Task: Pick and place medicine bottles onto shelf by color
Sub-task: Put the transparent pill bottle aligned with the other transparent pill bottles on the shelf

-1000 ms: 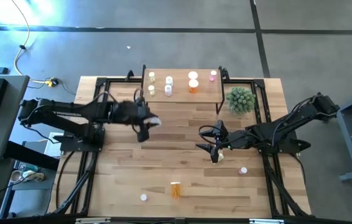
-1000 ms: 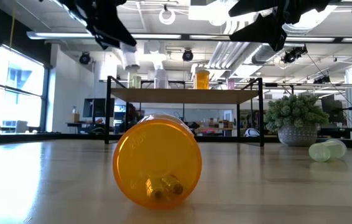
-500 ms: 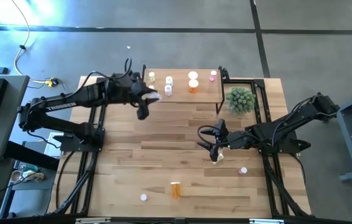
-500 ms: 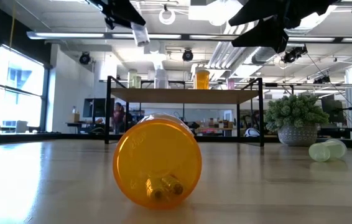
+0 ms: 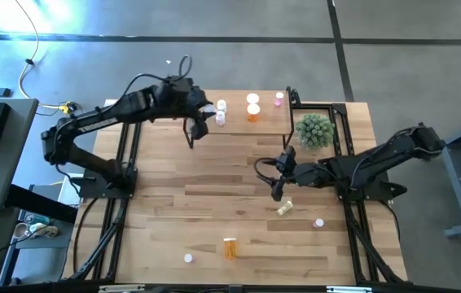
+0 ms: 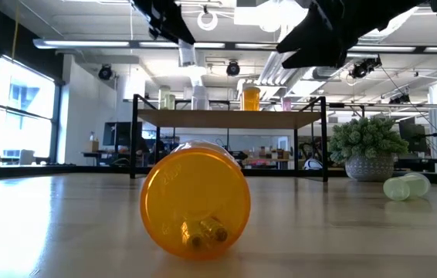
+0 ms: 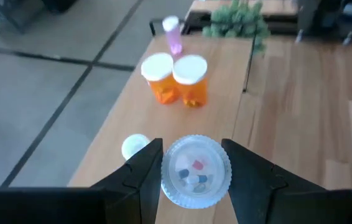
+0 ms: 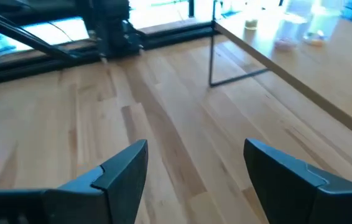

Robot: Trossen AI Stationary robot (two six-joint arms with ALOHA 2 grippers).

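Bottle (image 7: 196,171) tilted between left fingers (image 7: 140,177)

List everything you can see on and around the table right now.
shelf: one, light wood top with black legs, far edge of the table
orange shelf bottles: two, side by side
pink shelf bottle: one, right end
clear shelf bottles: two, white caps
yellow-green shelf bottle: at least one, left end
orange loose bottle: one, lying near the front
yellow-green loose bottle: one, lying mid-table
pink loose bottle: one, right of it
white loose bottle: one, front
plant: one, green, beside the shelf
left gripper: fingers shut on clear held bottle, over the shelf
right gripper: fingers open, empty, mid-table
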